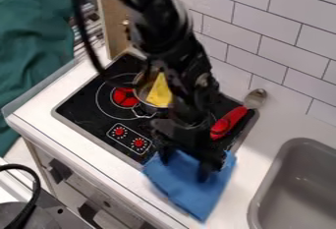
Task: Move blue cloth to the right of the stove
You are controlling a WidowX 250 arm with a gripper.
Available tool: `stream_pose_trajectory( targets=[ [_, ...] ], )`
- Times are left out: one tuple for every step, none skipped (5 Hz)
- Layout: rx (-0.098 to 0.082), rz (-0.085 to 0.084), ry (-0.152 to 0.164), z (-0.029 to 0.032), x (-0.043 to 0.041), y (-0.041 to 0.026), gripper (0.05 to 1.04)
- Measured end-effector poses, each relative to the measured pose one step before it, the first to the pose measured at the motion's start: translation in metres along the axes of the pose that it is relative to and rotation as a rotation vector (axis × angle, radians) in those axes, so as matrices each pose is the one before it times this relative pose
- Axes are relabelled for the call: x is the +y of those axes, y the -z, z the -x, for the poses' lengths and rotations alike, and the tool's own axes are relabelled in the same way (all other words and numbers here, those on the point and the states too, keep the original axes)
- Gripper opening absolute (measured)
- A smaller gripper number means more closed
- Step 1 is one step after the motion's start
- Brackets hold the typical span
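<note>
The gripper [186, 166] pointed down over the near right corner of the stove [84, 111], its fingers parted and released, with the blue cloth [197, 191] spread flat beneath and between them. That spacing suited either letting go or taking a new pinch of fabric. The cloth met the stove's near right corner and ran nearer over the pale surface [248, 171], but it lay mostly over the hob, with only its near and right edges past it. Its near tip lay close to the surface's front edge, where a further pull nearer might have let it droop. The pot [145, 109], with a yellow thing [159, 93] in it, sat farther left on the stove, where it left the cloth alone. The spoon [255, 98] lay across the far right edge, its red handle [226, 124] over the stove, close to the arm [191, 83]; a sweep that way risked a knock. The tiled wall [282, 48] bounded the far side. The best room was the strip between stove and sink [298, 179], so a small shift right, kept short of the basin's rim, would have served best.
</note>
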State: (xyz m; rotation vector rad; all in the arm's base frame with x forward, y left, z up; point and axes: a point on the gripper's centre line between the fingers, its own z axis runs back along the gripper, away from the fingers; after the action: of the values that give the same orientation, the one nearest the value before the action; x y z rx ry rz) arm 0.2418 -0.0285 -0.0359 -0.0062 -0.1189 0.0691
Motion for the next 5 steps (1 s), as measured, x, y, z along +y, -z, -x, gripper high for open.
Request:
stream_pose_trajectory(
  targets=[
    [0.027, 0.0096, -0.0958, -0.00565, 0.01909, 0.00287, 1.005],
    [-0.0246, -0.0227, -0.0411, 0.00037, 0.01651, -0.01823, 1.005],
    [-0.0615, -0.011, -0.0258, -0.00372, 0.00822, -0.02749, 1.005],
    [-0.0239, 0.0273, 0.0106, -0.00292, 0.00284, -0.01839, 1.005],
    [0.0146, 0.0056, 0.0253, 0.00062, -0.00078, -0.00327, 1.005]
  ],
)
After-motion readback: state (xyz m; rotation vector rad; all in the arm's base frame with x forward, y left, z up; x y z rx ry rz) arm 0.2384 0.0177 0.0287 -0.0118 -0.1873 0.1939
